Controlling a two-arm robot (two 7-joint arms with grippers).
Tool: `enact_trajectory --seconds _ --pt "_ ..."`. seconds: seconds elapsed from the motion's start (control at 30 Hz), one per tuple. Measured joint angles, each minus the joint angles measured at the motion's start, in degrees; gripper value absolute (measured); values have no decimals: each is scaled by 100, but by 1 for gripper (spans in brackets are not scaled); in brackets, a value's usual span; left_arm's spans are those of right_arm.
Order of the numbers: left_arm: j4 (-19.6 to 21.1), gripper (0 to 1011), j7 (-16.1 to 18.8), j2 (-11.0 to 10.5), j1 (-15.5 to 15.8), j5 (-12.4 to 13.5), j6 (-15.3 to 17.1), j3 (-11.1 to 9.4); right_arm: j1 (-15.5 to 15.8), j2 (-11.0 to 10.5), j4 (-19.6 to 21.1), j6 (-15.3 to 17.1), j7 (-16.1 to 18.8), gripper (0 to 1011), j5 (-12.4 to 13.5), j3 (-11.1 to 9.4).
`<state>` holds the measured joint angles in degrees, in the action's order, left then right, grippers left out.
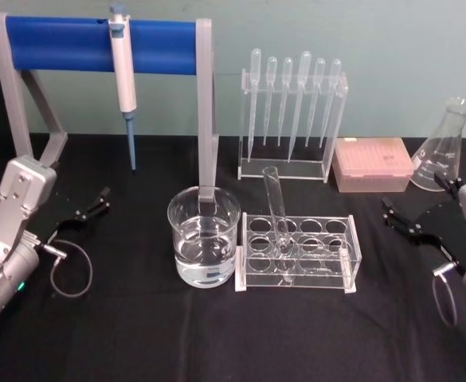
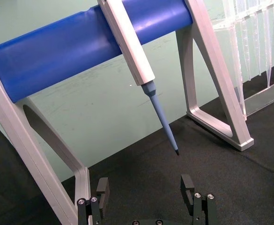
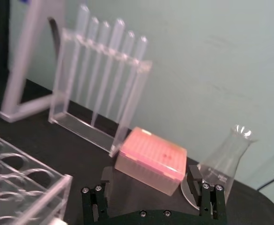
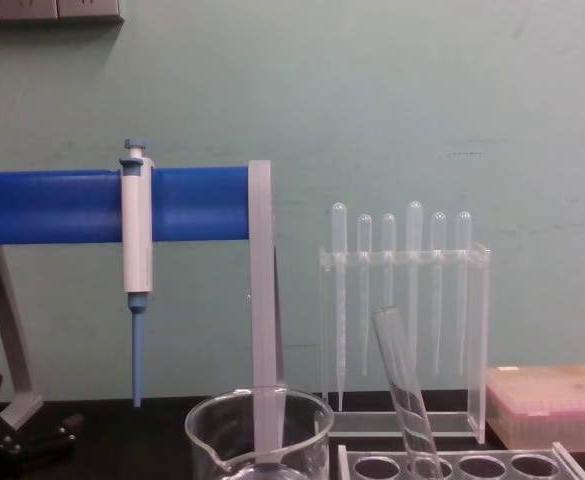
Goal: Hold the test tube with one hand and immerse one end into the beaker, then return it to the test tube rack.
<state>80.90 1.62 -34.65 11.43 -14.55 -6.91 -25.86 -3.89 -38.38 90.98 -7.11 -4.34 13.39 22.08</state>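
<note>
The test tube (image 1: 277, 211) is clear glass and leans in the second column from the left of a clear acrylic rack (image 1: 348, 263), open end up; the chest view shows the test tube (image 4: 404, 390) tilted too. Just left of the rack stands the beaker (image 1: 186, 239), partly filled with clear liquid, and its rim shows low in the chest view (image 4: 257, 405). My left gripper (image 1: 99, 200) rests open at the left of the table, far from the tube, with open jaws (image 2: 145, 187) facing the pipette stand. My right gripper (image 1: 389, 213) is open at the right, with nothing between its fingers (image 3: 148, 180).
A grey stand with a blue bar (image 1: 65, 44) holds a white-and-blue pipette (image 1: 123, 76) behind the beaker. A clear holder of several plastic pipettes (image 1: 292, 111), a pink tip box (image 1: 372, 163) and a conical flask (image 1: 444, 147) line the back right. Black cloth covers the table.
</note>
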Motion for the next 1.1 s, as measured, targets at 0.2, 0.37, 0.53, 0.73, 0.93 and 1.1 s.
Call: enact_trajectory --seconds 0.2,0.37,0.53,0.73,0.93,1.1 --pt "0 1000 0 0 0 0 0 0 401 -196 701 -15 350 1002 390 -173" --pt "0 1000 0 0 0 0 0 0 208 -151 882 154 1414 1002 1056 9" --pt "0 1000 0 0 0 0 0 0 -356 102 655 623 2163 1002 1265 340" --pt "0 1000 0 0 0 0 0 0 -911 442 243 1018 2653 1002 1300 595" --pt "0 1000 0 0 0 0 0 0 -1321 712 -108 1323 2994 1002 1302 737" --pt "0 1000 0 0 0 0 0 0 -1449 795 -181 1450 3117 1002 1244 767"
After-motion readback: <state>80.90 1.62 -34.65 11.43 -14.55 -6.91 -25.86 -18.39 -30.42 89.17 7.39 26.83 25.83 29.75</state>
